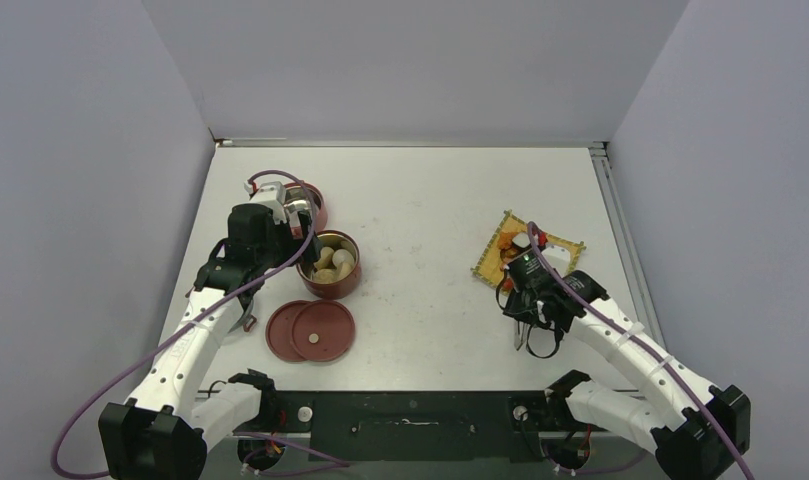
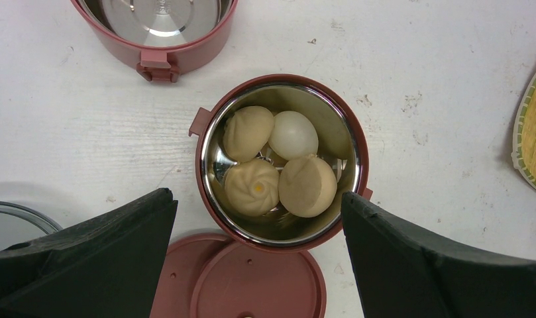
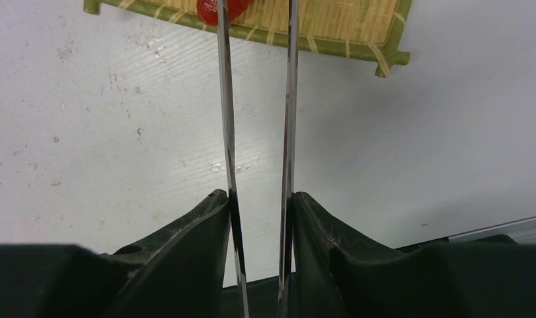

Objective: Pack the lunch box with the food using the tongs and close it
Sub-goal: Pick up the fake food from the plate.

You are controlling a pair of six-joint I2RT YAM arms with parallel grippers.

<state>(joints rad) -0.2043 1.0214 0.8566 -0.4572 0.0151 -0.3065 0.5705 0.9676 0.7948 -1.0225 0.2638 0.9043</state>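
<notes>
The lunch box stands as two dark-red bowls at the left. One bowl (image 2: 208,173) holds several pale cream buns (image 2: 307,186); the other bowl (image 2: 185,58) shows a bare steel inside. Two flat dark-red lids (image 2: 252,281) lie overlapping in front of them. My left gripper (image 2: 257,194) hangs open above the filled bowl's near rim, nothing between its fingers. My right gripper (image 3: 258,195) is shut on the silver tongs (image 3: 225,132), squeezing both arms. The tongs' arms reach to the yellow mat (image 3: 331,26), where a red sausage piece (image 3: 233,8) lies at the left arm.
The woven mat (image 1: 487,262) sits at the right with more red, white and orange food (image 1: 529,240) on it. The left arm (image 1: 195,330) and right arm (image 1: 620,345) stretch in from the near edge. Grey walls close off the table on three sides.
</notes>
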